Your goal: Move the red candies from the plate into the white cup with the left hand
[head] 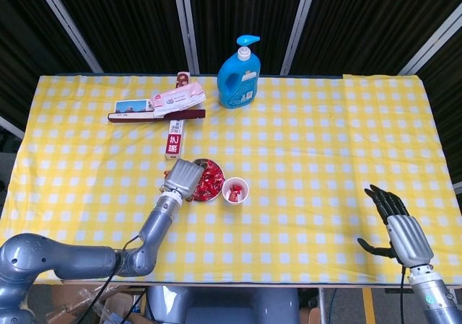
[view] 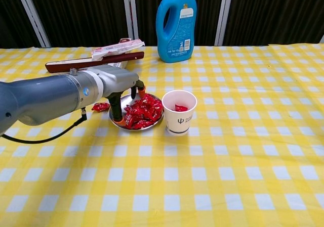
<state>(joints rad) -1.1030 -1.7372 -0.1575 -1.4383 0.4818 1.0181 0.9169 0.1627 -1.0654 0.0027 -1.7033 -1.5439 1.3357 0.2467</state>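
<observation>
Red candies (view: 142, 111), white cup (view: 179, 117), yellow-checked tablecloth (view: 243, 156).

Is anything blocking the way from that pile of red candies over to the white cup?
Nothing visible does. The plate of red candies sits right beside the white cup, with only bare tablecloth between. The left hand is over the plate's near-left edge.

A blue pump bottle (head: 239, 75) stands at the far edge of the yellow checked tabletop (head: 325, 143). A pink wipes pack (head: 177, 97), a dark red flat box (head: 155, 114) and a red-and-white tube box (head: 174, 138) lie to its left.
</observation>
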